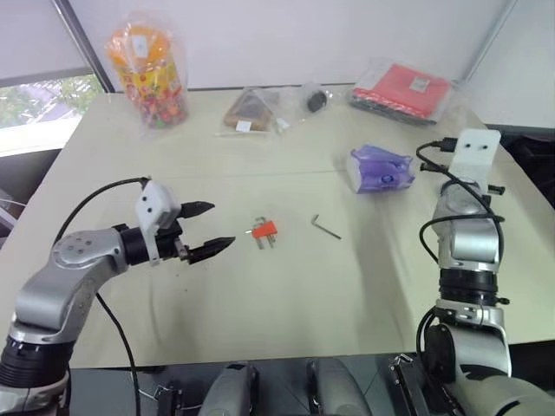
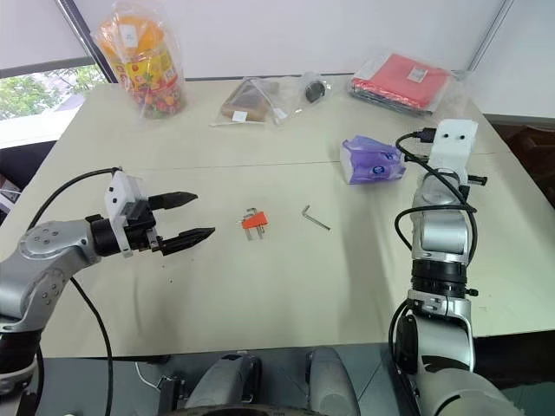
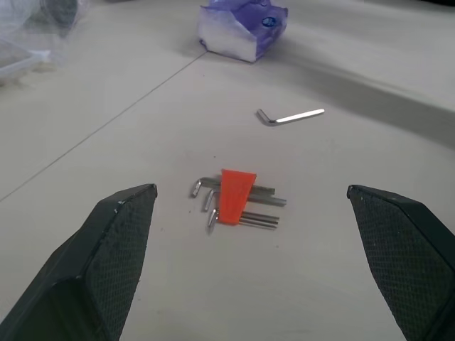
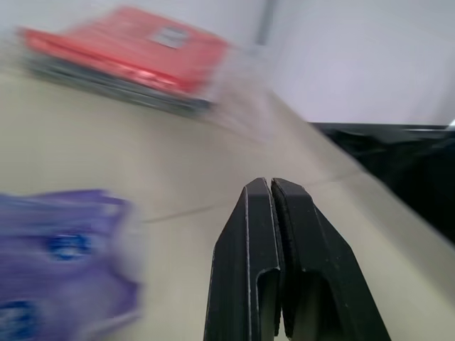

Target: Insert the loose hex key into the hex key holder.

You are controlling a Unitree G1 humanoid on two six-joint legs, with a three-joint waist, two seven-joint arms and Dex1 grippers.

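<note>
Left claw wide open, holding nothing, hanging well above the table. Straight ahead of its fingertips, near but apart: the red holder with a few short grey keys sticking out, lying flat. Beyond the holder, farther from this claw: the loose key, a thin bent rod, lying bare on the table, well apart from the holder and touching nothing. Between claw and holder, bare table, nothing in the way. Same between holder and loose key.

Right claw pressed fully shut, empty, raised over the right side of the table, away from both the key and the holder. Just beside this claw, lower and to its left: a purple packet. Ahead of it, farther off: a flat red packet in clear plastic near the table's far edge.

Far from both claws, along the back: a bag of colourful sweets, a clear bag with something brown, and a small dark thing, perhaps also in plastic, hard to tell.
</note>
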